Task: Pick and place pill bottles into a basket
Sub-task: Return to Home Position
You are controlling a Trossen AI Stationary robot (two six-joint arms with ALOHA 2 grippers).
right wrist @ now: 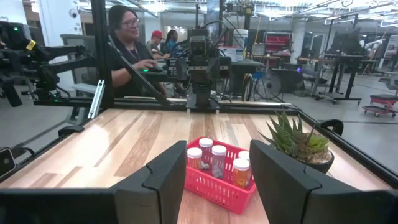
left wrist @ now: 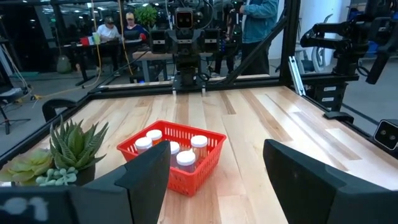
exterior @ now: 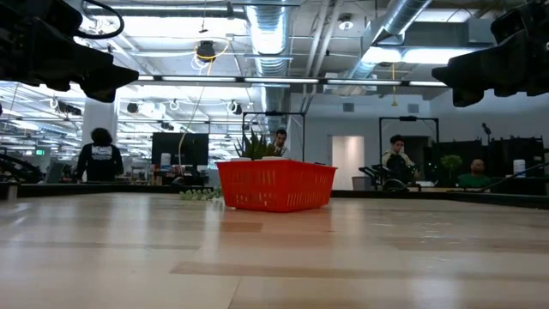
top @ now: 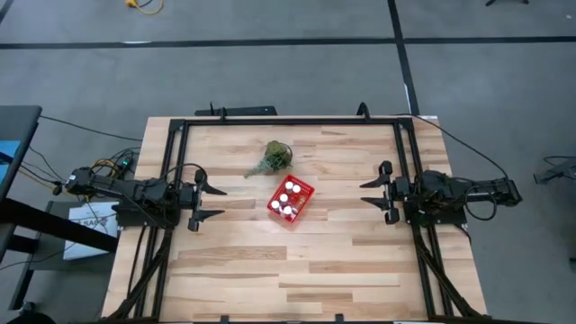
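Plank table [top: 270, 270]; rectangular red mesh basket [top: 309, 189] holds round white-capped pill bottles [top: 292, 187].

The basket [exterior: 274, 187] is bright red, its walls a fine grid of slots. The pill bottles [left wrist: 186, 158] in it all carry white caps; one body reads orange, another more of a grey (the rest I can't make out from here). The table [top: 270, 261] is pale blond wood laid in long planks, a few strips a shade browner, with streaky grain. The frame [top: 288, 121] around it is black. The plant [right wrist: 297, 144] has spiky green leaves with paler edges above a dark pot [right wrist: 314, 160]. The left gripper [top: 223, 203] and the right gripper [top: 364, 194] are both matte black. The floor [top: 504, 90] is grey, crossed by black lines [top: 270, 42].
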